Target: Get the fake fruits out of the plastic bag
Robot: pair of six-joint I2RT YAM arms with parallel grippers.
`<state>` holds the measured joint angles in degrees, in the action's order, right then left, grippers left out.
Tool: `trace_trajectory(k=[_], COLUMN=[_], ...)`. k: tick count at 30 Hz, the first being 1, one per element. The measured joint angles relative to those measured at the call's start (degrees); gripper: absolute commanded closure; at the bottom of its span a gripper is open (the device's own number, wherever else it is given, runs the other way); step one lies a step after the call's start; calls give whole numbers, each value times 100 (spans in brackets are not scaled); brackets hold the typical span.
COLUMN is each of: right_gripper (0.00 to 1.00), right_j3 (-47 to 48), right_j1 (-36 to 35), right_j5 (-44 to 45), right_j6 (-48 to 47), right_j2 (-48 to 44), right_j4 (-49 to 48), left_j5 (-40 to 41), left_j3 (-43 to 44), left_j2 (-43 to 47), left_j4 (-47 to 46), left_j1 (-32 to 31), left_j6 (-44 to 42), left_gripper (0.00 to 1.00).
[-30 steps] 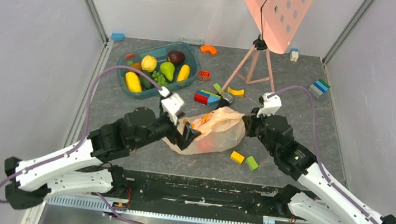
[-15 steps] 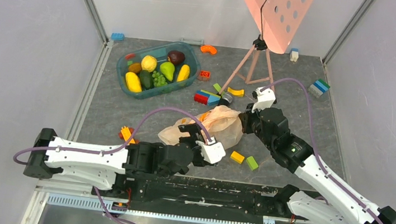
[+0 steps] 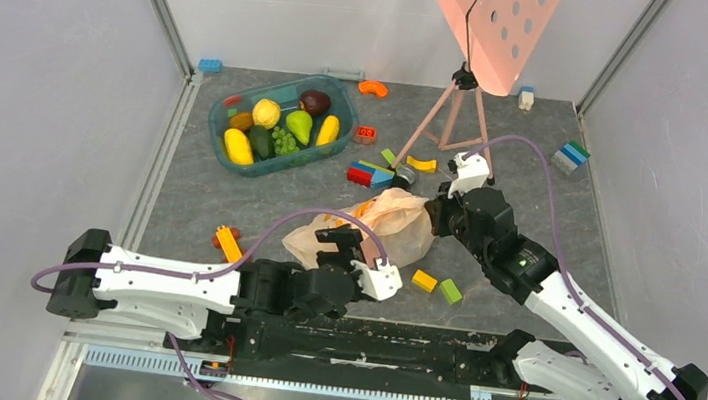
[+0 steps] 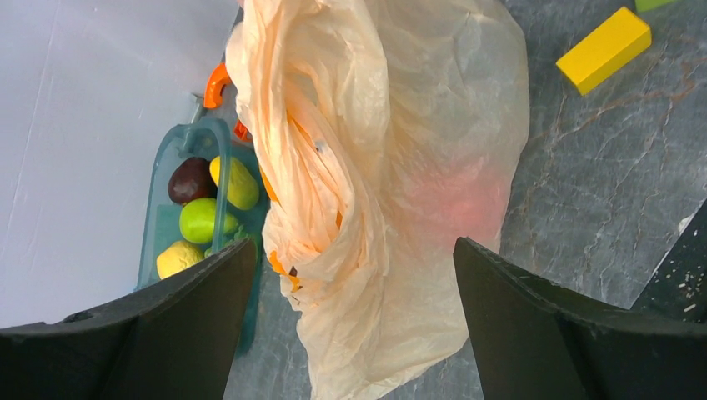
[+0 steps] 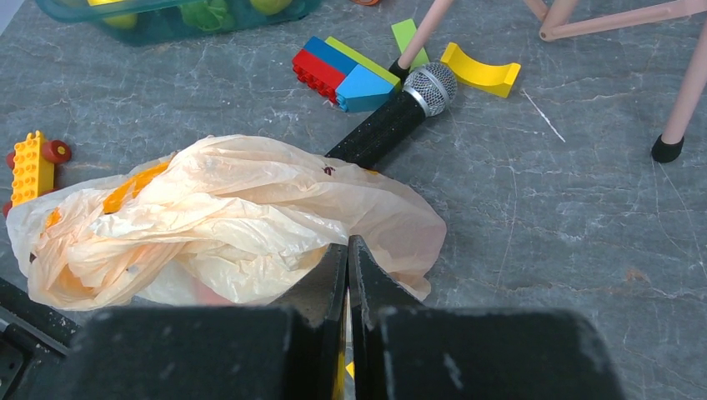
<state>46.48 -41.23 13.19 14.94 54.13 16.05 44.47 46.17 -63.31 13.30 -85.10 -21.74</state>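
Observation:
The plastic bag [image 3: 377, 225] lies crumpled on the table; it also shows in the left wrist view [image 4: 392, 125] and the right wrist view [image 5: 225, 217]. A red glow shows through its skin [image 4: 467, 200], a fruit inside. My left gripper [image 3: 338, 246] is open at the bag's near end, and in the left wrist view [image 4: 354, 250] its jaws stand on either side of the bag's tail. My right gripper [image 3: 432, 216] is shut on the bag's right edge [image 5: 348, 243]. Other fake fruits lie in the teal tub: lemon [image 3: 266, 113], maroon one [image 3: 315, 102], green pear [image 3: 298, 125].
The teal tub [image 3: 222, 115] stands at the far left. A microphone [image 3: 403, 178] and toy blocks [image 3: 370, 174] lie just behind the bag. A pink tripod [image 3: 456, 111] stands behind them. A yellow block [image 3: 424, 281] and a green block [image 3: 450, 292] lie right of my left gripper. A toy car [image 3: 226, 241] lies at the left.
My left arm has swung round and lowered its gripper at the bag's near end, jaws open. My right gripper has shifted slightly left and away.

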Motion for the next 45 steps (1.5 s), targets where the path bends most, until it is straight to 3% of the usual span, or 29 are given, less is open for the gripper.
trace_trajectory(k=[7, 13, 18, 31, 40, 45], right_gripper=[100, 100, 100, 100, 100, 100], right_j3=[2, 2, 2, 2, 2, 2], right_j1=[26, 37, 52, 63, 92, 96], right_j5=[-90, -94, -131, -164, -184, -197], right_j6=[0, 0, 2, 2, 2, 2], right_j2=[26, 26, 26, 24, 24, 24], right_j4=[-2, -2, -4, -4, -4, -4], left_j5=[310, 1215, 1665, 1576, 1320, 1287], left_j3=[-125, -50, 299, 37, -9, -87], left_j2=[-417, -1019, -1606, -682, -688, -811], left_j4=[-26, -107, 146, -177, 2, 44], left_j1=[-7, -15, -15, -15, -15, -13], left_j6=[105, 452, 719, 616, 688, 719], left_gripper=[0, 4, 0, 0, 0, 15])
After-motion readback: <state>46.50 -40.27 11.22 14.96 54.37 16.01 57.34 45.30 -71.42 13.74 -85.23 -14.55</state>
